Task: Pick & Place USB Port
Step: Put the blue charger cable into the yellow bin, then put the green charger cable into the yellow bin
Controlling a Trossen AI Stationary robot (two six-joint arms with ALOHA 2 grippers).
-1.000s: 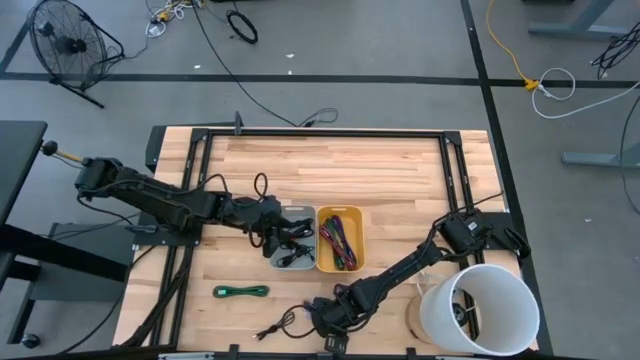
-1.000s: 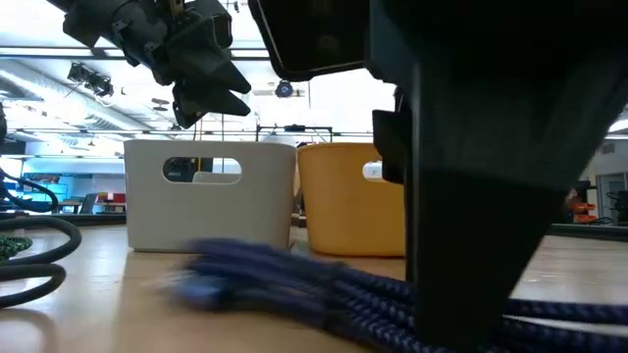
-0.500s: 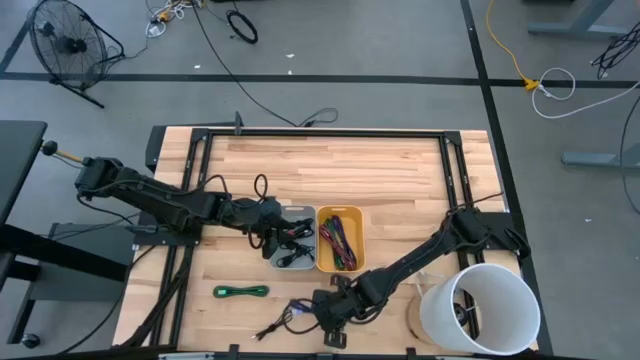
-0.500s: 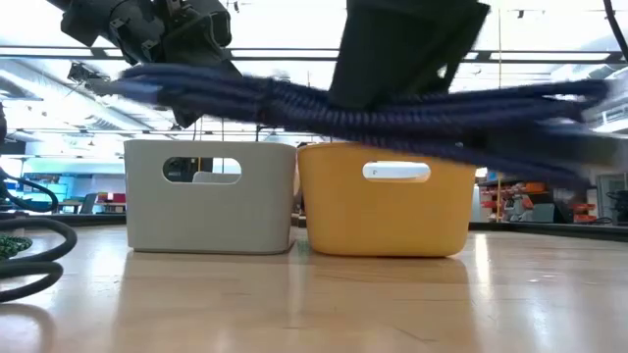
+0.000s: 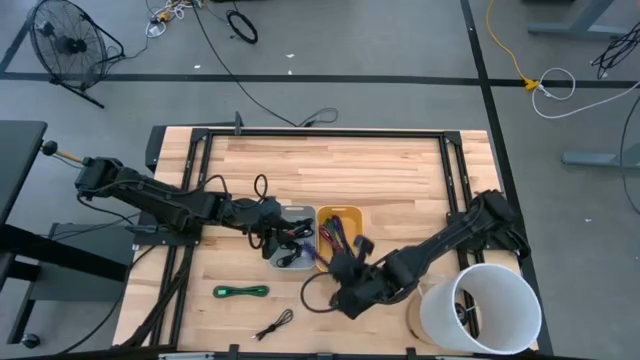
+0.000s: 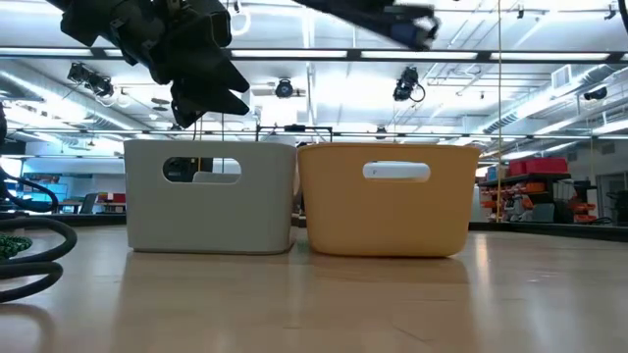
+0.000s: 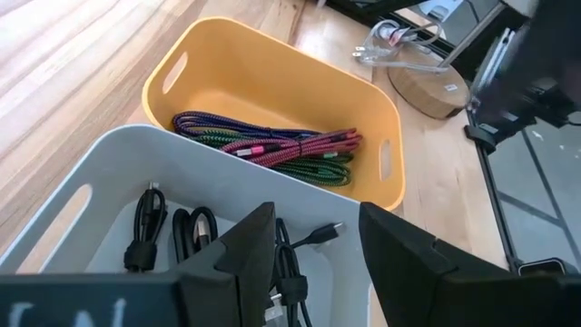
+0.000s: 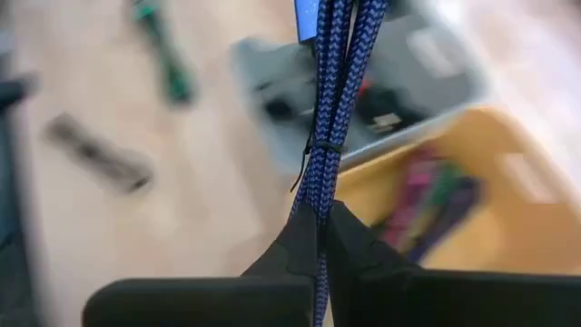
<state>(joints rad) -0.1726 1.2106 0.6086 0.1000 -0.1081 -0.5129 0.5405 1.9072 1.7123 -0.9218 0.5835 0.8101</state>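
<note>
While clamped in the right end effector [image 8: 320, 238], the braided blue cable [image 8: 329, 109] hangs bundled, tie-wrapped.

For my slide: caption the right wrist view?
Right pincer carrying a bundled blue braided cable toward the yellow bin.

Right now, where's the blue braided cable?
The blue braided cable is off the table, pinched in the right gripper, which the high view places just front-right of the yellow bin.
</note>
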